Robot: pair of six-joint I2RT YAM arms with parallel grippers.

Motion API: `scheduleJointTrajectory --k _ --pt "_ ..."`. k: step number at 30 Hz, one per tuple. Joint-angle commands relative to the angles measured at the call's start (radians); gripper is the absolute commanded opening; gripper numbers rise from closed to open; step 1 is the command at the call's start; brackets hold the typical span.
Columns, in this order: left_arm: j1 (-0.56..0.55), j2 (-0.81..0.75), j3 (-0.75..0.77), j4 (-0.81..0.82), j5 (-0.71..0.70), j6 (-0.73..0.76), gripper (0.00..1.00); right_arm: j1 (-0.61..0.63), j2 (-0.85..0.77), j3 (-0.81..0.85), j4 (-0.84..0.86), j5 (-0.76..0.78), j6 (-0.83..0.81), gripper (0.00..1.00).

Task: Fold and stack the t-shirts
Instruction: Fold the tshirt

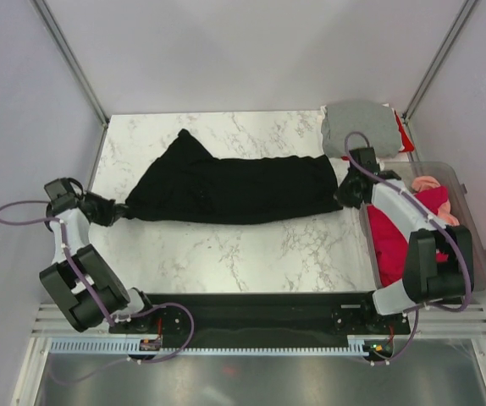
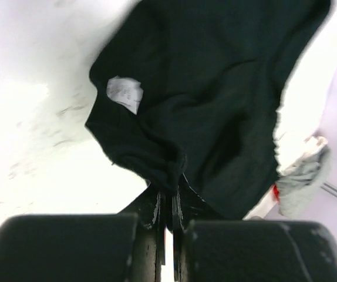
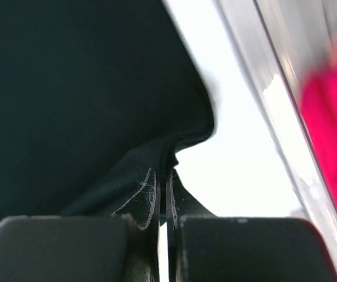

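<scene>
Progress looks partway to me: the black t-shirt point(image 1: 230, 188) is out on the tabletop point(image 1: 226, 254), drawn into a long band running left to right, with one corner peaking toward the far edge. The left gripper point(image 1: 118, 213) has its jaws clenched on the cloth at the band's left end (my left wrist view shows a bunched fold pinched between them, with a white label just beyond). The right gripper point(image 1: 345, 196) has its jaws clamped on the hem at the right end, beside the clear tub point(image 1: 480, 254). I'd judge that the shirt is being held taut between the two arms for a lengthwise fold. It is narrow enough that one fold may be in already, but the cross folds are not yet done. The grey t-shirt point(image 1: 360, 127) sits folded at the far right corner, on top of red and white ones. The crimson t-shirt point(image 1: 389, 241) and the salmon-pink one point(image 1: 429, 183) lie crumpled in the tub, untouched as far as I can see. So I reckon there are at least three shirts left to fold, and I see a stack already started.
</scene>
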Motion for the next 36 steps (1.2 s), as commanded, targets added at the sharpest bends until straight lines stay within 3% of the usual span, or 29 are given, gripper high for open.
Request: scheduleJointTrajectory --k 1,3,5,10,12,14,21,23,24,25,26,27,28,29,32,34,36 --pt "0.010 -0.020 0.219 0.011 0.064 -0.007 0.02 -0.006 0.009 0.253 -0.039 0.070 -0.054 0.00" --pt "0.010 -0.079 0.217 -0.003 0.025 0.003 0.02 -0.015 -0.064 0.259 -0.041 0.127 -0.040 0.00" --pt "0.006 -0.141 0.160 0.017 -0.008 0.010 0.02 -0.028 -0.145 0.162 -0.037 0.130 -0.033 0.00" --pt "0.032 -0.349 -0.160 0.086 -0.120 0.004 0.02 -0.034 -0.255 -0.230 0.064 0.065 0.010 0.00" --pt "0.094 -0.383 -0.275 0.110 -0.121 -0.031 0.02 -0.032 -0.279 -0.306 0.115 0.040 0.020 0.00" --pt "0.170 -0.377 -0.338 0.143 -0.053 -0.046 0.02 -0.032 -0.293 -0.380 0.149 0.015 0.029 0.00" --pt "0.209 -0.247 -0.386 0.149 -0.027 -0.086 0.03 -0.034 -0.284 -0.430 0.148 0.014 0.056 0.00" --pt "0.215 -0.266 -0.386 0.131 -0.035 -0.091 0.09 -0.032 -0.290 -0.455 0.149 0.011 0.078 0.00" --pt "0.217 -0.277 -0.372 0.111 -0.036 -0.088 0.10 -0.034 -0.296 -0.464 0.148 0.009 0.086 0.04" --pt "0.221 -0.294 -0.359 0.091 -0.044 -0.085 0.26 -0.032 -0.304 -0.485 0.146 0.006 0.089 0.13" --pt "0.230 -0.312 -0.348 0.040 -0.050 -0.085 0.43 -0.034 -0.330 -0.492 0.140 -0.003 0.089 0.47" --pt "0.238 -0.363 -0.322 0.022 -0.054 -0.086 0.60 -0.032 -0.347 -0.496 0.134 -0.009 0.090 0.64" --pt "0.247 -0.391 -0.310 0.000 -0.056 -0.085 0.89 -0.032 -0.368 -0.499 0.125 -0.022 0.089 0.73" --pt "0.255 -0.418 -0.294 -0.017 -0.059 -0.080 0.97 -0.031 -0.412 -0.492 0.102 -0.022 0.087 0.88" --pt "0.200 -0.460 -0.213 -0.051 -0.071 -0.045 1.00 -0.029 -0.477 -0.435 0.054 -0.003 0.075 0.93" --pt "0.130 -0.465 -0.178 0.033 -0.074 -0.046 1.00 -0.015 -0.485 -0.374 0.043 0.004 0.061 0.93" --pt "-0.050 -0.443 -0.118 0.112 -0.192 -0.045 1.00 0.018 -0.467 -0.334 0.039 0.027 0.055 0.92"
